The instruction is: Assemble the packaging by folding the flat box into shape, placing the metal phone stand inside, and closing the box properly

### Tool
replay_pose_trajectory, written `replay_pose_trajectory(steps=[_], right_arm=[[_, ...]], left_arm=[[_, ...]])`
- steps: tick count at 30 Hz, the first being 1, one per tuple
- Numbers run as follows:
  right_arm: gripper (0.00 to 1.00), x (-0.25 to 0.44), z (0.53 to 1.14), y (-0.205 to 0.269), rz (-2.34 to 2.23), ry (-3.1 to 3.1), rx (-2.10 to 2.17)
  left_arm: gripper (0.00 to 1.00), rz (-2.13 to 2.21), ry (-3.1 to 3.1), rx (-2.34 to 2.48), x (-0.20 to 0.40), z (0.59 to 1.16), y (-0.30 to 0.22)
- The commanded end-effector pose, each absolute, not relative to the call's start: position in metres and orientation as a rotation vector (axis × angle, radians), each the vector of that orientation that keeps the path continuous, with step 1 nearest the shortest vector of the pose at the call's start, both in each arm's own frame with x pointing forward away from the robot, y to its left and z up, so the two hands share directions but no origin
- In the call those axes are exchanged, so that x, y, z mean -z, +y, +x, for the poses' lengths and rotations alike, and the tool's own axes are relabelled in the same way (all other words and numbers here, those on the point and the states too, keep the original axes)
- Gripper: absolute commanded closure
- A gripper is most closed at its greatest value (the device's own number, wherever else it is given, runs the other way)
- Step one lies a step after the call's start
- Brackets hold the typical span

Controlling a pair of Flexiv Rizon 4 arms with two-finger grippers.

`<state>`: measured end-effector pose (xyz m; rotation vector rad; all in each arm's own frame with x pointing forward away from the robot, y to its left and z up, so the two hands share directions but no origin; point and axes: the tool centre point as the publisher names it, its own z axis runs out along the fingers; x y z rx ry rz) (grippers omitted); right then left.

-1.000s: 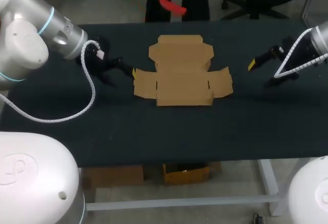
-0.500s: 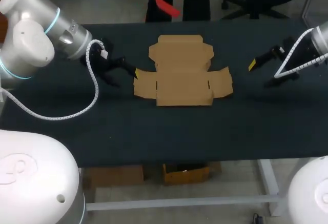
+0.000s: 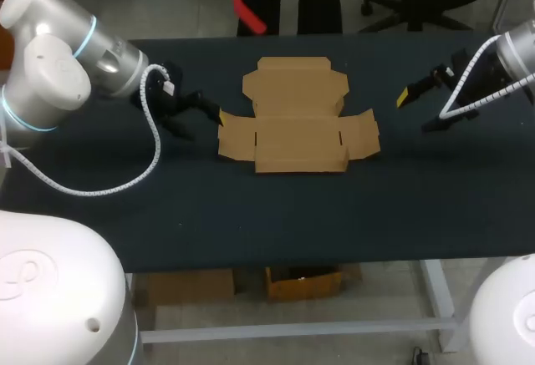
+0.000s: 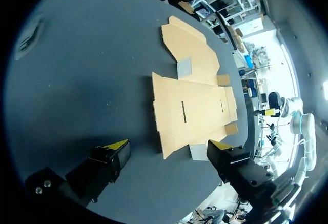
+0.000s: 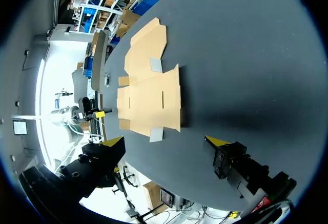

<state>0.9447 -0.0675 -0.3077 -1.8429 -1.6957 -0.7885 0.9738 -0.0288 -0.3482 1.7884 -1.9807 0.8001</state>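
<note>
The flat brown cardboard box [image 3: 297, 119] lies unfolded at the table's middle, flaps spread to both sides. My left gripper [image 3: 201, 119] hovers just left of it, open and empty. In the left wrist view the box [image 4: 197, 106] lies just ahead of the open left gripper [image 4: 167, 147]. My right gripper [image 3: 416, 111] stands open to the right of the box, a short gap away. The box [image 5: 148, 98] lies ahead of this gripper [image 5: 164, 142] in the right wrist view. A red bent piece [image 3: 242, 2] hangs beyond the far edge, by a person standing there.
Dark cloth covers the table [image 3: 276, 215], with a wide bare strip between the box and the front edge. The left arm's white cable [image 3: 125, 185] loops over the cloth at the left.
My left arm has shifted slightly right, toward the box. My right gripper has drawn a little toward the far edge. The red piece has moved left. The box has not moved.
</note>
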Motion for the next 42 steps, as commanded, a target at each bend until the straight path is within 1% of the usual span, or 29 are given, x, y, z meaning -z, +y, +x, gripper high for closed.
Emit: replay_pose_trajectory(steps=[1,4,5,7,9,11,15,19,21,22,23,26,27,34,37,38,39,40,42], right_arm=[[0.00,0.309,0.944,-0.071,-1.852,-1.702,0.779],[0.00,0.313,0.945,-0.073,-1.859,-1.712,0.769],[0.00,0.314,0.945,-0.073,-1.859,-1.711,0.768],[0.00,0.315,0.944,-0.074,-1.867,-1.722,0.757],[0.00,0.316,0.944,-0.074,-1.876,-1.729,0.747],[0.00,0.317,0.943,-0.075,-1.893,-1.742,0.730],[0.00,0.319,0.943,-0.079,-1.912,-1.744,0.726],[0.00,0.321,0.942,-0.083,-1.922,-1.731,0.738],[0.00,0.322,0.941,-0.083,-1.925,-1.724,0.741],[0.00,0.323,0.941,-0.083,-1.926,-1.723,0.743],[0.00,0.323,0.940,-0.084,-1.927,-1.720,0.744],[0.00,0.325,0.939,-0.085,-1.928,-1.715,0.747],[0.00,0.325,0.938,-0.085,-1.928,-1.714,0.747],[0.00,0.327,0.935,-0.088,-1.932,-1.696,0.753],[0.00,0.328,0.934,-0.089,-1.933,-1.693,0.755],[0.00,0.328,0.934,-0.090,-1.934,-1.692,0.755],[0.00,0.328,0.934,-0.091,-1.934,-1.690,0.757],[0.00,0.328,0.933,-0.091,-1.934,-1.688,0.759],[0.00,0.327,0.932,-0.092,-1.934,-1.686,0.762]], left_arm=[[0.00,1.780,-1.974,-0.795,0.360,0.988,-0.033],[0.00,1.773,-1.973,-0.810,0.363,0.993,-0.036],[0.06,1.770,-1.973,-0.811,0.364,0.995,-0.036],[0.07,1.765,-1.967,-0.809,0.367,0.998,-0.037],[0.22,1.760,-1.951,-0.807,0.370,1.000,-0.037],[0.23,1.756,-1.940,-0.803,0.373,1.002,-0.038],[0.20,1.736,-1.898,-0.780,0.379,1.004,-0.041],[0.21,1.718,-1.877,-0.775,0.384,1.005,-0.044],[0.27,1.705,-1.865,-0.779,0.386,1.005,-0.046],[0.27,1.703,-1.865,-0.780,0.387,1.005,-0.047],[0.31,1.698,-1.865,-0.779,0.388,1.005,-0.048],[0.50,1.681,-1.866,-0.777,0.389,1.004,-0.053],[0.52,1.677,-1.867,-0.777,0.389,1.004,-0.055],[0.55,1.659,-1.877,-0.761,0.393,1.002,-0.068],[0.61,1.661,-1.877,-0.756,0.394,1.001,-0.070],[0.69,1.663,-1.877,-0.755,0.394,1.001,-0.071],[0.74,1.665,-1.876,-0.755,0.394,1.001,-0.071],[0.99,1.683,-1.879,-0.752,0.394,1.000,-0.071],[1.00,1.685,-1.880,-0.752,0.394,0.999,-0.072]])
